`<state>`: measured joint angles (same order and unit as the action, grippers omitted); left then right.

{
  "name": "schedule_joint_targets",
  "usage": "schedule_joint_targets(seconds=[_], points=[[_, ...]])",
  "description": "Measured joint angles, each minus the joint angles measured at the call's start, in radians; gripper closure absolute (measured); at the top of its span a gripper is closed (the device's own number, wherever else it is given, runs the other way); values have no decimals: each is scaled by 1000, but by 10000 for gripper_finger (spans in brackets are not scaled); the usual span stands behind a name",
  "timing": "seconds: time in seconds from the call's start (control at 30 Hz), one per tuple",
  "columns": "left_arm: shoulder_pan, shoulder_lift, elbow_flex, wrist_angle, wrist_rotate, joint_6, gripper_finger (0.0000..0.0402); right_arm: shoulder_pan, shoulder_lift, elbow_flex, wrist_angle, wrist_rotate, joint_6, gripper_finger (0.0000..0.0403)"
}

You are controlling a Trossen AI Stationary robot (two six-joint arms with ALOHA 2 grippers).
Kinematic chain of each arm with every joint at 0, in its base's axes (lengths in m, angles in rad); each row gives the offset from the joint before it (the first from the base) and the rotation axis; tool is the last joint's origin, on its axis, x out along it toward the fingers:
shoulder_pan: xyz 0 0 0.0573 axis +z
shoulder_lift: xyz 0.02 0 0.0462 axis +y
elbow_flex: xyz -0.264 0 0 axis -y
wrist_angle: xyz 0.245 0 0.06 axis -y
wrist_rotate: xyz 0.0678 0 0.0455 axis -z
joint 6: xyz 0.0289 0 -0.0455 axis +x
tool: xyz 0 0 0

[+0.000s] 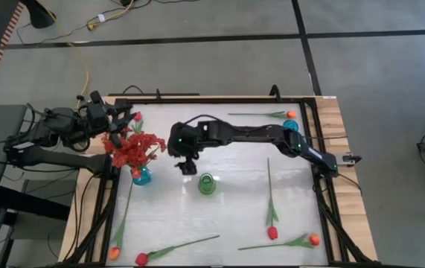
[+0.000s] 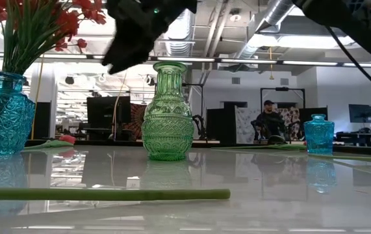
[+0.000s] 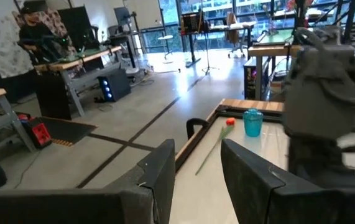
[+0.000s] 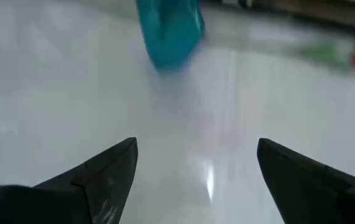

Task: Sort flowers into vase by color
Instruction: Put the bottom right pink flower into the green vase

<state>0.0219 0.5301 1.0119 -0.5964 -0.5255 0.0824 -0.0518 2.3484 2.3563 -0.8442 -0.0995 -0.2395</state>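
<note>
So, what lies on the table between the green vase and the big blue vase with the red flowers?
Nothing: in the high view, only bare white table separates the green vase from the blue vase.

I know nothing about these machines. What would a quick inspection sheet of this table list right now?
Surface: glossy white tabletop in a black frame.
Job's things: red sprays in a blue vase; green vase without flowers; small blue vase; red and orange tulips lying around.
Clutter: nothing seen.
Grippers: right pincer open above the table; left pincer empty, parked at the table's left edge.
Cables: yellow cable on the floor.
Surroundings: a person at a desk.
</note>
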Motion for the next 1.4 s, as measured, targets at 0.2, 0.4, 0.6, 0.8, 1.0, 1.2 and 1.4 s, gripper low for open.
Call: schedule_joint_targets(seconds=[0.2, 0.4, 0.6, 0.8, 1.0, 1.2, 1.4], points=[[0, 0, 0, 0, 21, -6, 282, -36, -55, -1, -115, 25, 2, 46], [0, 3, 0, -36, 27, -25, 282, -80, -122, -5, -258, 28, 34, 46], [0, 8, 0, -48, 27, -33, 282, -85, -164, -5, -469, 69, 110, 46], [0, 60, 0, 36, 25, 58, 282, -52, -203, -6, -653, 165, 216, 46], [2, 180, 0, 168, 56, 198, 282, -1, -278, -7, -727, 294, 324, 46], [-3, 263, 44, 221, 168, 212, 282, 57, -442, -221, -677, 437, 428, 46], [-57, 268, 125, 142, 405, 55, 282, 74, -702, -658, -430, 468, 540, 46]])
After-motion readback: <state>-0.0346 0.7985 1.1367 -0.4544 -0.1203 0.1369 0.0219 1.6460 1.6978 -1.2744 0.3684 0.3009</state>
